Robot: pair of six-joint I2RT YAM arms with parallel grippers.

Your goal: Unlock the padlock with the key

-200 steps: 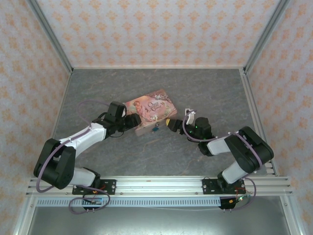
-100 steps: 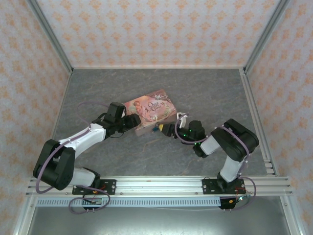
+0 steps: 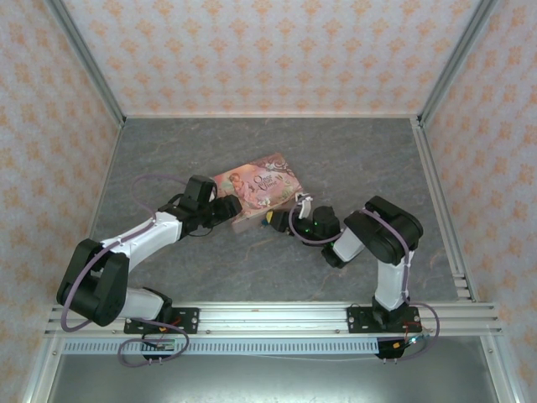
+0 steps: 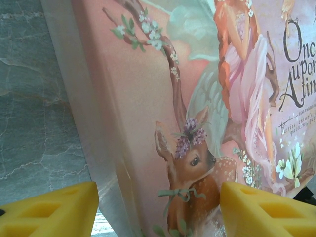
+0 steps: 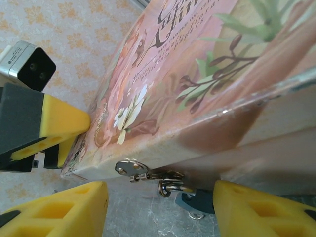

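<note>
Tin (image 3: 258, 186): a pink box with a girl and a deer on the lid. It lies flat in the middle of the grey desk (image 3: 210, 143).
Padlock (image 5: 195, 201): small and blue-green. It hangs from the metal clasp (image 5: 129, 168) on the tin's front side, low down by the desk.
Metal bit (image 5: 196, 215): it pokes out under the padlock. I cannot tell what it is.
Left fingers (image 4: 49, 210): yellow, at the tin's left end, open, one over the lid and one past the tin's edge, not pinching it.
Right fingers (image 5: 256, 210): yellow and spread apart at the tin's front side. The padlock sits between them and touches neither.
</note>
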